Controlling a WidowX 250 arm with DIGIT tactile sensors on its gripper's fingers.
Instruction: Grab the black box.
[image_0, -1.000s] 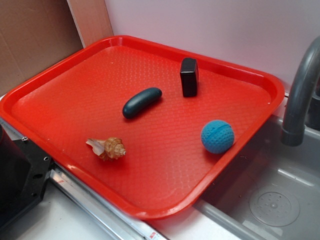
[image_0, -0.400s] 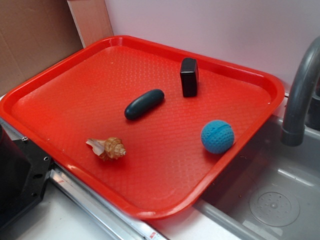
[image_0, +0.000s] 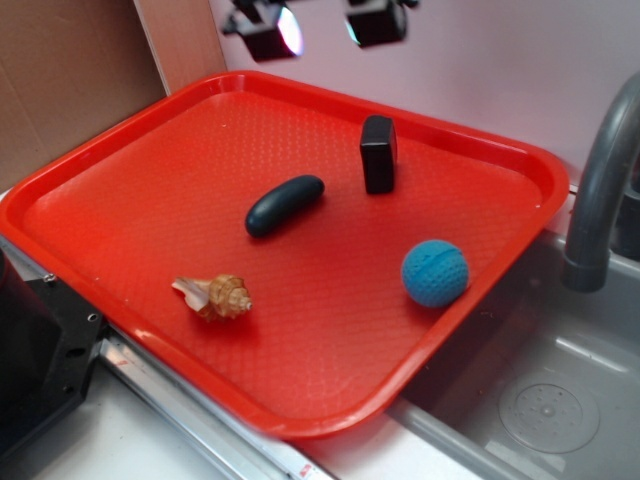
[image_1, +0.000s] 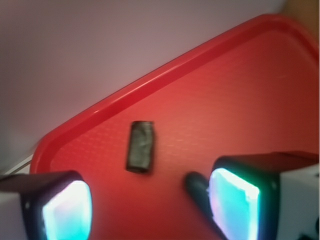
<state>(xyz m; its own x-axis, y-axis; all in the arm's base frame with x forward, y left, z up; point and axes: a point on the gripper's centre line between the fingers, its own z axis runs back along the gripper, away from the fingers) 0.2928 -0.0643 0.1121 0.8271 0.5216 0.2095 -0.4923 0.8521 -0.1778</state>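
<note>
A red tray (image_0: 120, 215) sits beside a sink; on it we see the black box (image_0: 378, 153) upright near the far rim, under our gripper (image_0: 315, 25). From the wrist, the box (image_1: 140, 146) lies ahead between open jaws, untouched.

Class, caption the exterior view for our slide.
Open gripper hovers above a red tray holding the upright black box.

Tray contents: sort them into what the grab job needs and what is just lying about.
Needed:
- black box, upright near the tray's far rim
- gripper, jaws apart, above the far rim

Lying about:
- teal capsule
- blue ball
- seashell
- red tray
</note>
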